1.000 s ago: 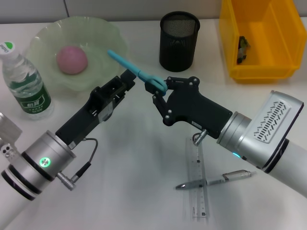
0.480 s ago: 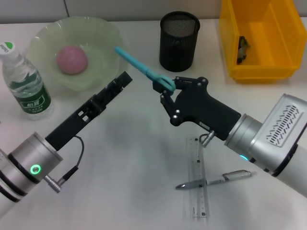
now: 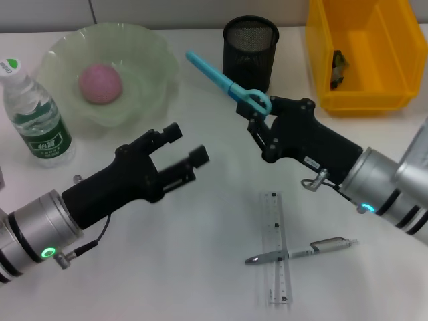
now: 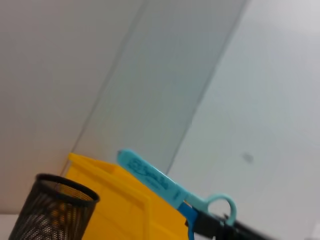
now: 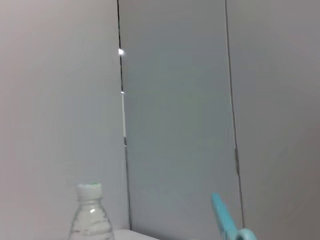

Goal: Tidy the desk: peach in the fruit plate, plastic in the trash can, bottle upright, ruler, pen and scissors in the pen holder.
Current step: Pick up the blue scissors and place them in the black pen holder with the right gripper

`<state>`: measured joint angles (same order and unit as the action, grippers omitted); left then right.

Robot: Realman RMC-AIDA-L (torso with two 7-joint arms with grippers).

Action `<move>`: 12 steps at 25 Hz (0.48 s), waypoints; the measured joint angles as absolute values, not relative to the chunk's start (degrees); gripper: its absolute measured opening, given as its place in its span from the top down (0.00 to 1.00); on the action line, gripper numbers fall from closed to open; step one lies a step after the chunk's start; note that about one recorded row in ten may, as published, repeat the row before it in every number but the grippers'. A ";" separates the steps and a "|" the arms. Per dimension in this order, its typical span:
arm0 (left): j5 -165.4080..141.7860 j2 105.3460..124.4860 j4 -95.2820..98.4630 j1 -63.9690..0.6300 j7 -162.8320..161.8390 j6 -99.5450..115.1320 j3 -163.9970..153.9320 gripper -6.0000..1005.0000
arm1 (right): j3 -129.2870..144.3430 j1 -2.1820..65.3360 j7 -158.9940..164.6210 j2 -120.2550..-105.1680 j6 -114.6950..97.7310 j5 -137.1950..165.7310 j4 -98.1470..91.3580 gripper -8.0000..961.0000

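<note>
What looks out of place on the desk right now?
The ruler and pen lie crossed on the table, not in the pen holder. The right gripper holds the scissors beside the holder.

We see a black wire-mesh pen holder (image 3: 250, 56); glossy yellow plastic bin (image 3: 364, 50); translucent green plate (image 3: 110, 72); clear plastic ruler (image 3: 277, 247).
</note>
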<state>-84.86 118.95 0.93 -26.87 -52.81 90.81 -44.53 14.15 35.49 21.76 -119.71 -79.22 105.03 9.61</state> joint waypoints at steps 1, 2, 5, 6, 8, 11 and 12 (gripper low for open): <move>-84.84 118.90 2.33 -26.64 -50.92 90.80 -46.03 0.18 | 14.15 35.42 23.59 -119.70 -79.71 105.78 8.83 0.92; -84.84 118.90 3.60 -26.31 -48.82 90.31 -47.33 0.18 | 14.16 35.35 25.50 -119.65 -80.25 106.61 7.95 0.92; -84.84 118.92 4.72 -25.88 -45.52 89.11 -48.71 0.19 | 14.15 35.31 31.67 -119.44 -81.51 109.55 4.87 0.92; -84.83 118.90 4.88 -25.80 -44.44 88.77 -48.95 0.19 | 14.15 35.31 34.08 -119.38 -81.92 110.56 3.50 0.92; -84.83 118.81 5.11 -25.63 -42.40 88.36 -49.23 0.19 | 14.15 35.33 39.78 -119.33 -83.19 112.67 0.27 0.92; -84.82 118.70 5.57 -25.32 -40.01 88.14 -50.02 0.19 | 14.15 35.52 49.73 -119.23 -85.56 116.04 -5.81 0.92; -84.82 118.70 5.89 -25.20 -39.72 87.97 -50.30 0.19 | 14.16 35.61 53.24 -119.17 -86.00 116.74 -8.00 0.92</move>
<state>-84.82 118.70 5.89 -25.20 -39.72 87.97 -50.30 14.16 35.61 53.25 -119.17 -86.00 116.74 -8.00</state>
